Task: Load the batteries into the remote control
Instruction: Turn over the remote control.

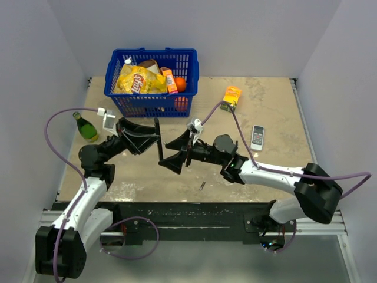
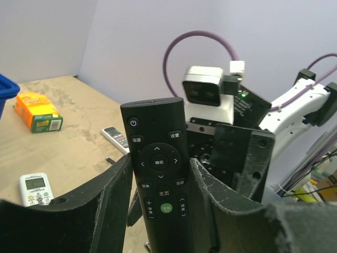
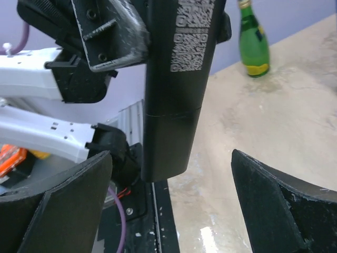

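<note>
Jutting from left tool (image 2: 159,182): remote control (image 2: 156,138)

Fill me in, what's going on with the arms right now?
The left gripper is shut on the black remote control, holding it upright above the table. The right gripper is open, its fingers either side of the remote's lower end, not touching. The back cover looks closed, and a battery lies loose on the table.

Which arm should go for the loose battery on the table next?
Right. The right tool is open and empty; the battery lies near it. The left tool holds the remote.
</note>
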Robot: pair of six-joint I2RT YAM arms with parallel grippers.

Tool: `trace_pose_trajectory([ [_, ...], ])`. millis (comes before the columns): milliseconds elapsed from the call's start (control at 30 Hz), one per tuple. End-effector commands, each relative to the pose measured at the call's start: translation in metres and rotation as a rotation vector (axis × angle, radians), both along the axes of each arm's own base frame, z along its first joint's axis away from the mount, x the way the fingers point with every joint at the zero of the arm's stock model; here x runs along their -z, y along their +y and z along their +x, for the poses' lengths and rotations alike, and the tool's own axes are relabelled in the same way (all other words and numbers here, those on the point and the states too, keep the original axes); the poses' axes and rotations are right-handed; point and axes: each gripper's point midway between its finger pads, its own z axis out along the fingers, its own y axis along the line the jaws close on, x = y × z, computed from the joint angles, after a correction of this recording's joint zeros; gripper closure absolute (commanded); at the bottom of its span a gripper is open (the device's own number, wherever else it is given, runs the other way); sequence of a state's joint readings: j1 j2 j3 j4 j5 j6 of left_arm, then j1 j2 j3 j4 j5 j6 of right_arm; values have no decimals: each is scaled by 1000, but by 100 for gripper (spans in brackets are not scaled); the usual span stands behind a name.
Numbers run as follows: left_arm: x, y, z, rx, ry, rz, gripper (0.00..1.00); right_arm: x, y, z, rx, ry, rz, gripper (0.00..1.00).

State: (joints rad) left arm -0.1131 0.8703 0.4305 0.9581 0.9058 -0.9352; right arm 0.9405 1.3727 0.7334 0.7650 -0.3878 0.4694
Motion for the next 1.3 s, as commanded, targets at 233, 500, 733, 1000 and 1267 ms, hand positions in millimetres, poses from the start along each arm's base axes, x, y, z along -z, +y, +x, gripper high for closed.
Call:
trace_pose_trajectory([
  [233,-24,-3,-33,99,-150,-52,90,-28,14,-22,-194,-80,131,8],
  [500,-24,-4,-39,123,-168,-57,91,-31,24,-22,-235,-82,143,19],
  [733,-23,-4,-40,127,-164,-56,91,-32,23,-19,-213,-84,136,41],
  [1000,-22,-4,-39,126,-154,-53,69,-25,18,-10,-150,-102,63,96],
  [1267,-12,-4,-25,84,-70,-18,25,-18,6,17,50,-131,-91,100],
])
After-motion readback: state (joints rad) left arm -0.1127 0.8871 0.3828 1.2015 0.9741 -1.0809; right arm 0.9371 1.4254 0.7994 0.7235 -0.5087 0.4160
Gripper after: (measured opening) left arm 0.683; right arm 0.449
